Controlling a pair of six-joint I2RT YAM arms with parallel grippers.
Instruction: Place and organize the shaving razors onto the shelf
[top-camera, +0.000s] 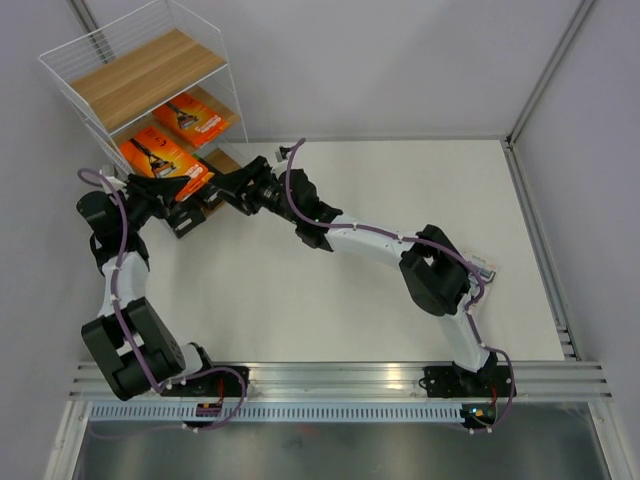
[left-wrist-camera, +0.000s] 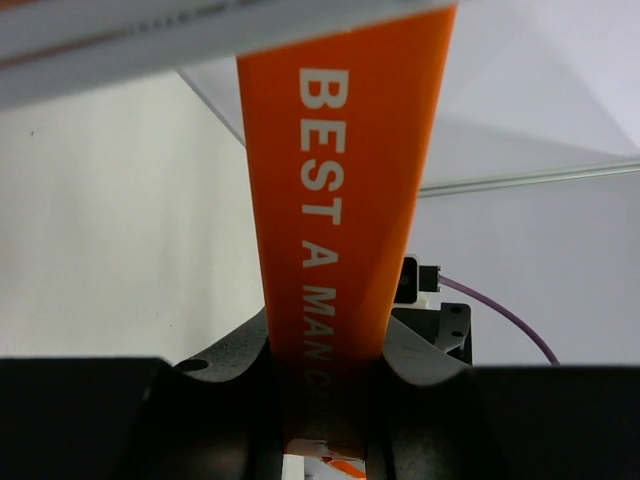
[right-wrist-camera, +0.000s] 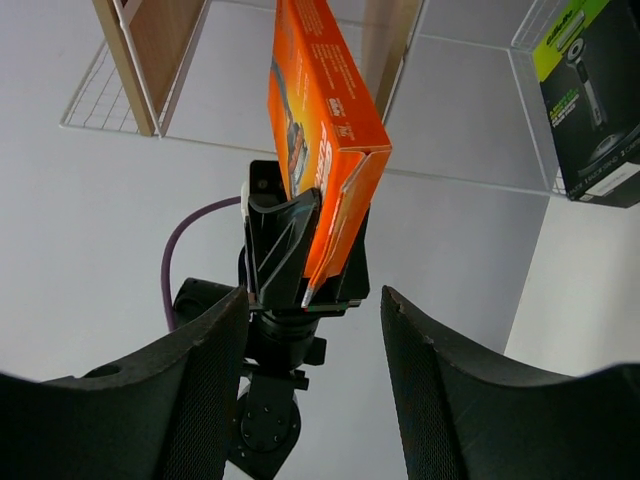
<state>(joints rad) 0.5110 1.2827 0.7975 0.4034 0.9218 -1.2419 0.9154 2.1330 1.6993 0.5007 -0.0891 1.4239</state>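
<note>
Left gripper (left-wrist-camera: 325, 400): clamped on the lower end of an orange razor pack (left-wrist-camera: 340, 200); its black fingers (left-wrist-camera: 430, 400) press both flat faces.
Held pack: stands up out of the jaws with white letters running along its narrow edge. From overhead it sits at about 10 o'clock, high above the table (top-camera: 400, 220), partly inside the shelf (top-camera: 150, 70). I cannot tell whether it touches the wire.
Right gripper (right-wrist-camera: 315, 350): jaws spread apart, nothing between them. Its two dark fingers (right-wrist-camera: 190, 380) frame the left gripper and the held pack, which lie beyond it and apart from it.
Grippers to each other: overhead, the right gripper lies at about 3 o'clock from the left one, near it, and the two face each other.
Shelf: white wire frame with light-brown boards, at 10 to 11 o'clock in the far corner. The top board is bare.
Second orange pack (top-camera: 197, 117): lies flat on the tier below the top board, at about 1 o'clock from the held pack.
Black pack (right-wrist-camera: 590, 100): has a lime-green end and rests against the shelf's wire, at 2 o'clock in the right wrist view.
Pale object (top-camera: 484, 267): shows at 3 o'clock beside the right arm's elbow, too hidden to name.
</note>
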